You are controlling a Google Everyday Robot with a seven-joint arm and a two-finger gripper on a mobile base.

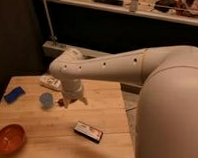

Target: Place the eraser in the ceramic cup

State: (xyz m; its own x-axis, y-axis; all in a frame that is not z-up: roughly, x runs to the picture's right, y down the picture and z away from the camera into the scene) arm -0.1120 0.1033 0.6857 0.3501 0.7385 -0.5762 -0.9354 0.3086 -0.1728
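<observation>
The eraser (pixel 87 131), a flat black block with a white label, lies on the wooden table (pixel 44 130) near its front right. The ceramic cup (pixel 46 100), small and pale blue, stands upright at the table's middle left. My gripper (pixel 74 100) hangs at the end of the white arm just right of the cup, above the table, with a small reddish-brown thing (pixel 61 100) beside it. The eraser lies apart from the gripper, below and to its right.
An orange bowl (pixel 9 138) sits at the front left corner. A flat bright-blue piece (pixel 14 94) lies at the left edge. A white packet with red marks (pixel 51 82) lies at the back. My big white arm covers the right side.
</observation>
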